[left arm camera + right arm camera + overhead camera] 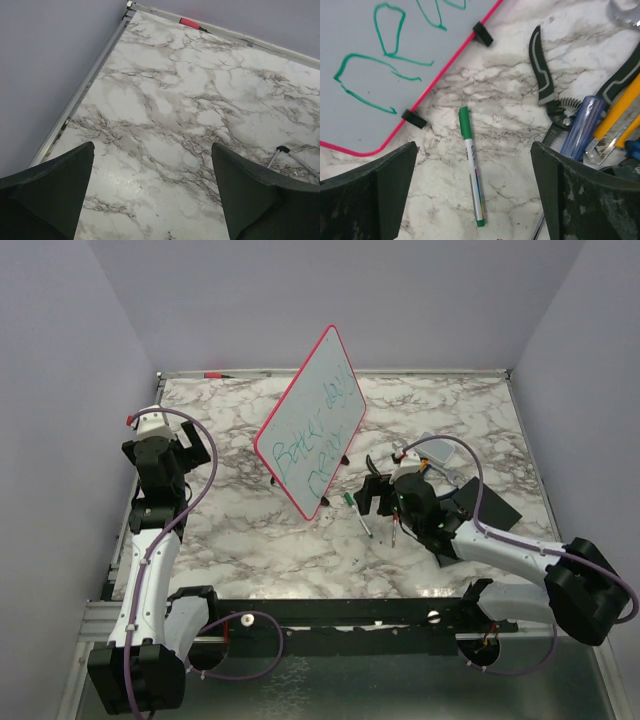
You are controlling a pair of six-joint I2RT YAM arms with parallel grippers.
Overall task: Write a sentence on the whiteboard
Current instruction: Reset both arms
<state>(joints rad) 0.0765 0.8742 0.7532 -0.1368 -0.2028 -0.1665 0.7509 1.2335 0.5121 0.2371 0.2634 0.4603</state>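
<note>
The right tool [472, 147] hangs with its dark, scuffed fingers spread wide and nothing gripped. Under the gap, just off the whiteboard's [370, 60] rounded lower corner, lies a slim white marker [472, 175], untouched, its green cap end toward the board. The left tool [152, 147] is likewise spread wide and empty on the whiteboard's other side, over the veined marble surface [175, 100]. The whiteboard is flat and glossy white, with a thin red-pink rim and small black feet [413, 118]. It stands tilted mid-surface, its long axis running near to far. Green handwriting runs along it, and its face is turned toward the right tool.
</note>
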